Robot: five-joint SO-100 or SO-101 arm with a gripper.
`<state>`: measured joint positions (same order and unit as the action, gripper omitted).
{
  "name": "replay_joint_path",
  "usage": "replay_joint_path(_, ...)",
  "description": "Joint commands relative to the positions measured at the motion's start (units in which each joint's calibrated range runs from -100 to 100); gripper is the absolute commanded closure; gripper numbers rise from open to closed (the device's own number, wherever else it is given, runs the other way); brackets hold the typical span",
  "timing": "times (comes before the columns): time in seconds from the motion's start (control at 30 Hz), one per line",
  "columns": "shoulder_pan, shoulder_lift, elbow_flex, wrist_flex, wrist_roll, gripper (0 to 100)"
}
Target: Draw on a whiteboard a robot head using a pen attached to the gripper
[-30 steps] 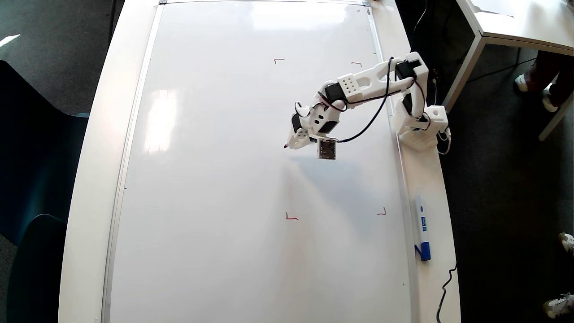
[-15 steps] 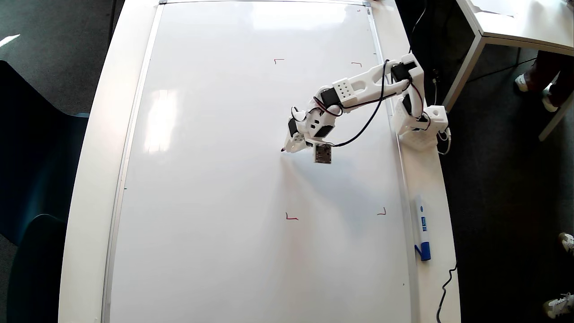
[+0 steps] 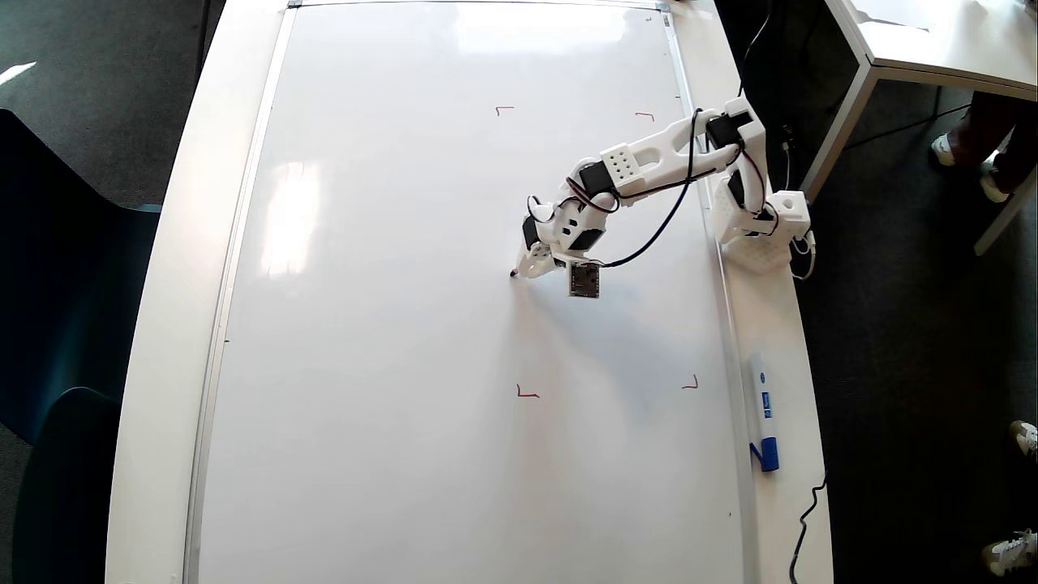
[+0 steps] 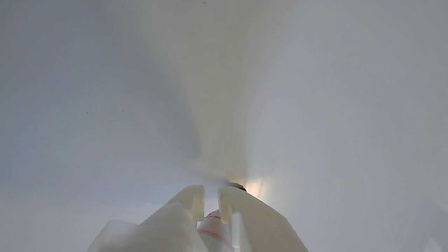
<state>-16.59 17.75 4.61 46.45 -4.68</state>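
The whiteboard [image 3: 389,324] fills most of the overhead view and carries only small red corner marks; no robot head drawing shows on it. My white gripper [image 3: 527,264] hovers near the board's middle right, shut on the pen [image 3: 514,273], whose dark red tip points down-left at the board surface. In the wrist view the two white fingers [image 4: 190,201] clamp the pen [image 4: 213,227], and its tip [image 4: 238,185] sits at the whiteboard [image 4: 105,105]. Whether the tip touches the board I cannot tell for sure.
The arm's base [image 3: 758,227] is fixed on the white table edge right of the board. A white marker with a blue cap [image 3: 762,414] lies on that edge. A black cable [image 3: 803,519] trails at lower right. Another table [image 3: 932,49] and chairs stand around.
The gripper with the pen has moved slightly toward the bottom of the overhead view, and lowered toward the board. No line has appeared.
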Motion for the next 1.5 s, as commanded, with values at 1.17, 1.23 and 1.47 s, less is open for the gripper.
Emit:
replay_joint_path(1.17, -2.75, -28.02, 40.10, 0.81, -0.20, 99)
replay_joint_path(1.23, -2.75, -29.11, 41.64, 0.90, -0.20, 99)
replay_joint_path(1.47, -2.67, -32.38, 46.09, 3.59, -0.20, 99)
